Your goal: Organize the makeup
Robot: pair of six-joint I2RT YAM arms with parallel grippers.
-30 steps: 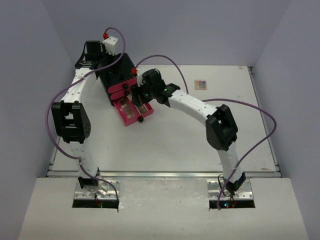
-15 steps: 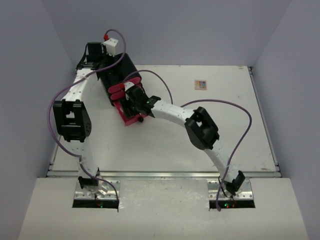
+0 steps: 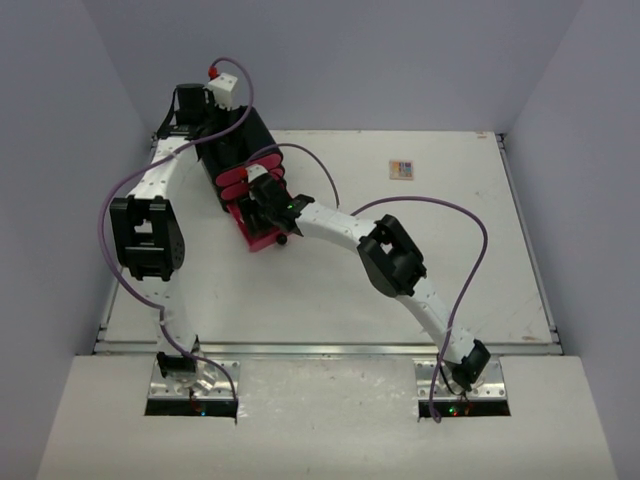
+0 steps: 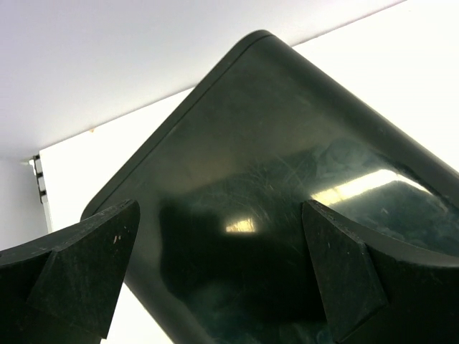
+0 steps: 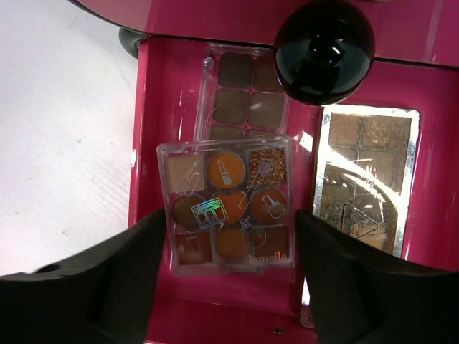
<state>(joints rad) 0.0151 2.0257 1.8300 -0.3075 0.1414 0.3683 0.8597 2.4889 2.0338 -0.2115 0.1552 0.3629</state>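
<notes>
Three palettes (image 5: 226,213) in pink drawer (image 5: 154,129), fourth palette (image 3: 401,169) on table (image 3: 300,290), left tool (image 4: 219,240), right tool (image 5: 229,223), both apart

Square palette (image 5: 227,204) is showing a clear glossy plastic case with holographic foil icons; foil-faced palette (image 5: 366,179) is glaring like a mirror. Pink drawer (image 5: 154,107) and black knob (image 5: 324,50) are looking like smooth shiny plastic. Chest top (image 4: 287,193) is reflecting light, glossy black with fine scuffs; table (image 5: 64,143) is looking matt white, slightly grainy.

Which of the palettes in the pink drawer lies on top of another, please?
The square clear palette with round orange pans: it overlaps the brown palette; the silvery palette lies apart.
</notes>
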